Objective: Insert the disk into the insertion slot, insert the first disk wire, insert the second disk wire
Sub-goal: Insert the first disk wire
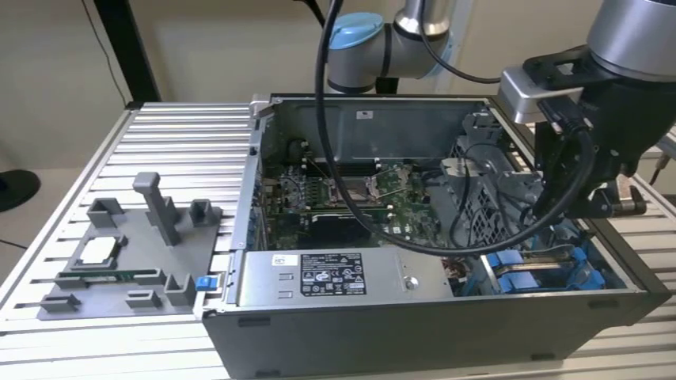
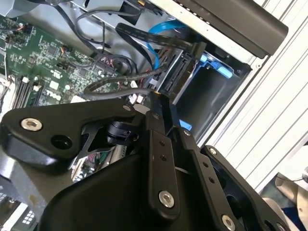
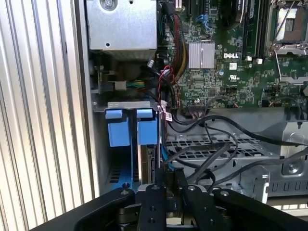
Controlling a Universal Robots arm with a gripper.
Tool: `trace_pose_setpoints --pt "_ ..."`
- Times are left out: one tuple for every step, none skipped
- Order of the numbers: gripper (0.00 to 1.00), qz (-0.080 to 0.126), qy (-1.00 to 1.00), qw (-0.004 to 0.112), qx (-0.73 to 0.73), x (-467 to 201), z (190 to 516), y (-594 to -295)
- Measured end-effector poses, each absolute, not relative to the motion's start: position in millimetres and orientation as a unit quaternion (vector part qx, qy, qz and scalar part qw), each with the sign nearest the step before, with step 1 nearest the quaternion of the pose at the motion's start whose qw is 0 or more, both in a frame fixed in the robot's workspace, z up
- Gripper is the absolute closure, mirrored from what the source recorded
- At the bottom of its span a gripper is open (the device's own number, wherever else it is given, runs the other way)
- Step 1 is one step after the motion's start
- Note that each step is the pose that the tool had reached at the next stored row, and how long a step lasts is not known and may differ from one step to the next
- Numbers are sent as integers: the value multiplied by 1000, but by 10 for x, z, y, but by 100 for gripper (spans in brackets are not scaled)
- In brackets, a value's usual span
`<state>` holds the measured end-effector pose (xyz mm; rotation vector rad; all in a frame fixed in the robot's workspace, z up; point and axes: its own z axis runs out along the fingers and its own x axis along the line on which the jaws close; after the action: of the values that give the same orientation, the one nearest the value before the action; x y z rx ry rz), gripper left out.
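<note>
The disk stands on edge inside the insertion slot, between blue plastic tabs at the case's corner on the exterior view's right. A flat black wire ends in a plug seated on the disk. A blue wire curves down to the disk edge right at my gripper. Reaching down into the bay, the gripper has its jaws closed on the end of a black cable. Its black links hide the contact itself.
The open computer case sits on a ribbed aluminium table. A grey labelled power-supply box lies beside the bay. Loose black cables cross a perforated cage. A grey fixture stands at the exterior view's left.
</note>
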<state>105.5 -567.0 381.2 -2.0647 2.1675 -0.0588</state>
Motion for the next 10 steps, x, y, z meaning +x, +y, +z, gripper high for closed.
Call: trace_pose_setpoints --pt "100 -20 722 74 -688 1058 3807 -5691" --pt "100 -20 722 74 -687 1061 3802 -5714" --pt "100 -20 722 74 -687 1064 3798 -5733" --pt "100 -20 723 74 -687 1068 3794 -5754" --pt "100 -20 723 74 -687 1072 3789 -5774" --pt "100 -20 723 74 -687 1076 3785 -5794" --pt "100 -20 723 74 -687 1080 3779 -5813" --pt "100 -20 723 74 -687 1084 3774 -5831" --pt "100 -20 723 74 -686 1088 3768 -5852" --pt "100 -20 723 74 -686 1093 3762 -5871"
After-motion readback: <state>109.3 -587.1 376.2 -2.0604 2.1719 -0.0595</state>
